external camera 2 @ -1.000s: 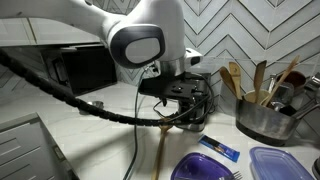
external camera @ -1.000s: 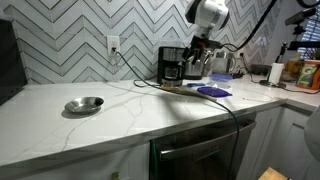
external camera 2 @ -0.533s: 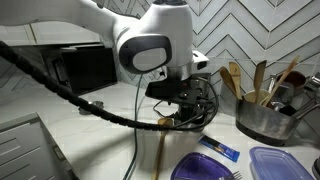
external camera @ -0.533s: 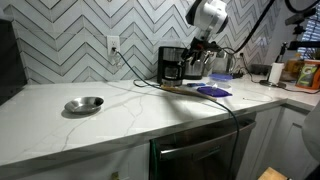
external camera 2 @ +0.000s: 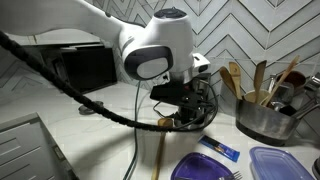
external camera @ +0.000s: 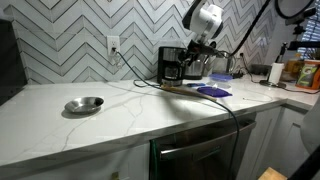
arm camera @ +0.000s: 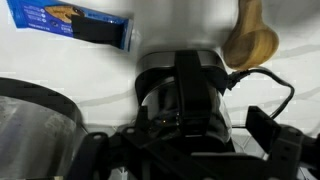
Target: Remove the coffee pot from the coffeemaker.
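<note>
The coffee pot point(arm camera: 180, 75) fills the middle of the wrist view, seen from above, with its black lid and its black handle pointing toward my gripper. My gripper point(arm camera: 178, 145) is open, one finger on each side of the handle, with a gap showing on the right. In an exterior view the gripper point(external camera: 198, 58) hangs just right of the black coffeemaker point(external camera: 171, 64). In an exterior view the gripper point(external camera 2: 188, 100) covers most of the pot point(external camera 2: 206, 103). The pot rests on the machine.
A blue packet point(arm camera: 75, 25) and a wooden spoon point(arm camera: 250, 35) lie on the white counter beyond the pot. A metal pot holding utensils point(external camera 2: 265, 122) stands close by. A purple plate point(external camera 2: 205, 168) and a container point(external camera 2: 285, 165) sit nearer the front. A metal bowl point(external camera: 84, 104) lies far off.
The arm has shifted slightly toward the coffeemaker, with the gripper staying at the pot. Nothing else has moved.
</note>
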Available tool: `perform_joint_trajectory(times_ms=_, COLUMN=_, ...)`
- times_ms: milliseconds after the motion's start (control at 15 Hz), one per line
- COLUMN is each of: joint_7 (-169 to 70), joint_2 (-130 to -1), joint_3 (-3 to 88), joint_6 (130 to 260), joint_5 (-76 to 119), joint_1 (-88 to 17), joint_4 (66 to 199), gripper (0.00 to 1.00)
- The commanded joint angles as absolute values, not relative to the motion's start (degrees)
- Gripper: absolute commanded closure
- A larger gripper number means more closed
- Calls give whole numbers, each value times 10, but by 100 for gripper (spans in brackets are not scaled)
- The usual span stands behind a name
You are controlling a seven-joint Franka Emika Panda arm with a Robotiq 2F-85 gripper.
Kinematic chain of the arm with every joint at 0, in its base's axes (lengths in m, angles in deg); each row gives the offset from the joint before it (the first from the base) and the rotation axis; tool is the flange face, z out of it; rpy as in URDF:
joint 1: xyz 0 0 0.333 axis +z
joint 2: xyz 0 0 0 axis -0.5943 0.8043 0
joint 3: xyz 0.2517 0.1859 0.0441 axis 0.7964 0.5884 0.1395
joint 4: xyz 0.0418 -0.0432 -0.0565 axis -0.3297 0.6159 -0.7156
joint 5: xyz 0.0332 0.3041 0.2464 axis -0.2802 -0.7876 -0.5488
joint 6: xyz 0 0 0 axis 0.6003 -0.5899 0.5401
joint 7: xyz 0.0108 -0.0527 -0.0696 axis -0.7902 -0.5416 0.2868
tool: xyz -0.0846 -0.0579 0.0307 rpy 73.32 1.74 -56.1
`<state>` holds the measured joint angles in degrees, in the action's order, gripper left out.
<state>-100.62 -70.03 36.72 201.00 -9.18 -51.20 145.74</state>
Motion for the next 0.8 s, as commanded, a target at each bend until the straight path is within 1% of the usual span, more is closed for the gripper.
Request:
perform_joint_trajectory(times_ms=0, joint_7=-1036, joint_2=-679, joint_3=391, joint_6=2039, joint_5=-121, joint_1=-533, joint_4=1445, gripper=0)
perform_joint_trajectory(times_ms=67, joint_7=-1040, joint_2=-676, joint_3=394, joint_6=2047, joint_5=-123, joint_1=-535, joint_4=1444, gripper=0)
perform_joint_trajectory(times_ms=133, joint_7=-1042, joint_2=-673, joint_3=398, joint_6=2050, joint_5=-126, joint_1=-537, joint_4=1442, gripper=10)
perform_joint_trajectory(times_ms=200, joint_7=-1048, joint_2=-670, joint_3=402, joint_6=2053, joint_5=-129, joint_1=-540, joint_4=1441, gripper=26)
perform_joint_trajectory(times_ms=333, joint_7=-1057, joint_2=-664, joint_3=409, joint_6=2060, joint_5=-134, joint_1=-545, joint_4=1439, gripper=42)
perform_joint_trajectory(times_ms=400, joint_7=-1061, joint_2=-662, joint_3=413, joint_6=2063, joint_5=-138, joint_1=-547, joint_4=1439, gripper=51)
perform_joint_trajectory(times_ms=467, joint_7=-1069, joint_2=-659, joint_3=417, joint_6=2067, joint_5=-143, joint_1=-550, joint_4=1438, gripper=56)
perform_joint_trajectory(times_ms=733, joint_7=-1089, joint_2=-654, joint_3=428, joint_6=2075, joint_5=-158, joint_1=-557, joint_4=1431, gripper=68)
